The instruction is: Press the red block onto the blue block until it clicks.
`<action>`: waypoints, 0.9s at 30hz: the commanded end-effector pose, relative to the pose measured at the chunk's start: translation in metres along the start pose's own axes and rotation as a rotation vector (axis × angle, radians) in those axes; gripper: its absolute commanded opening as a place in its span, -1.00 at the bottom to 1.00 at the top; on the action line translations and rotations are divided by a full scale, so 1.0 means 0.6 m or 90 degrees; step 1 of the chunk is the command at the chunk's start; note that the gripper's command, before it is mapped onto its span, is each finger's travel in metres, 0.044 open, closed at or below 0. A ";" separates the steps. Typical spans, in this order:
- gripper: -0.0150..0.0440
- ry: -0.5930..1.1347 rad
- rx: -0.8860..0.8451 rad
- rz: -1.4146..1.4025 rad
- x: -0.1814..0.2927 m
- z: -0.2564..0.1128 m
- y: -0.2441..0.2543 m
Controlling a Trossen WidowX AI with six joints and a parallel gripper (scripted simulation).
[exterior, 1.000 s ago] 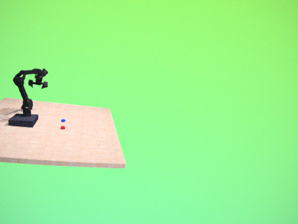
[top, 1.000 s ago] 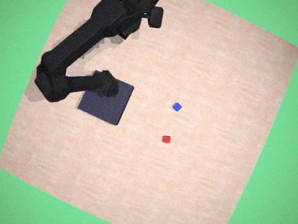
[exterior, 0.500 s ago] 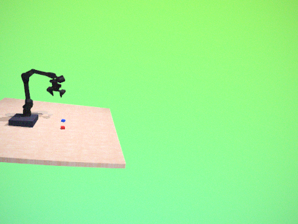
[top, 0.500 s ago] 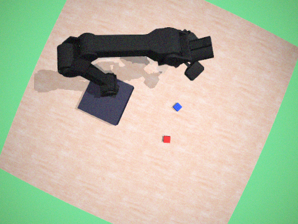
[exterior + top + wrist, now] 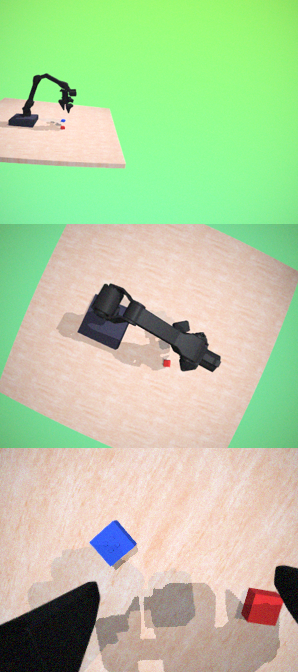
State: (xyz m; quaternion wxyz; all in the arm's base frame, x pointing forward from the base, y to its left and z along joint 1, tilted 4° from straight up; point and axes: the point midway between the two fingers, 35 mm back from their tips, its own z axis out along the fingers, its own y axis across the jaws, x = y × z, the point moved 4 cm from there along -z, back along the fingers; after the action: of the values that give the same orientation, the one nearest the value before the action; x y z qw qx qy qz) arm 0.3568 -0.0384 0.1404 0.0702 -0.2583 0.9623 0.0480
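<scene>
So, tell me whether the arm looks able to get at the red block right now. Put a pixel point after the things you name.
Probably yes: the gripper (image 5: 66,112) hangs open above the table, and nothing covers or touches the red block (image 5: 167,363) (image 5: 62,127) (image 5: 262,607). It likely needs to shift sideways first.

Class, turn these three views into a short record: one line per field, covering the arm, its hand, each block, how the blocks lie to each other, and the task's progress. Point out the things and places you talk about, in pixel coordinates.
arm: black jointed arm on a dark blue box-shaped base (image 5: 103,340) (image 5: 21,121), reaching out over the pale wood-grain tabletop (image 5: 93,397) (image 5: 77,148) (image 5: 200,493)
hand: black two-fingered hand (image 5: 66,111), open, above the tabletop, holding nothing
red block: small red cube (image 5: 167,363) (image 5: 62,127) (image 5: 262,607), on the tabletop
blue block: small blue square block (image 5: 63,120) (image 5: 113,543), on the tabletop; hidden in the top view
blocks: apart, not stacked
progress: red block not yet picked up
</scene>
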 end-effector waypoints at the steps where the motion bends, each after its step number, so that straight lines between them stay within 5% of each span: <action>1: 1.00 0.045 0.013 0.079 0.050 0.020 -0.081; 6: 1.00 0.094 0.016 0.166 0.117 0.045 -0.158; 27: 1.00 0.094 0.016 0.166 0.130 0.140 -0.153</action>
State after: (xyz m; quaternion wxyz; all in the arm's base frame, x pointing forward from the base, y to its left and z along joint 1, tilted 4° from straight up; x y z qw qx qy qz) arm 0.3467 -0.1455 0.0449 -0.0014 -0.1347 0.9905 0.0269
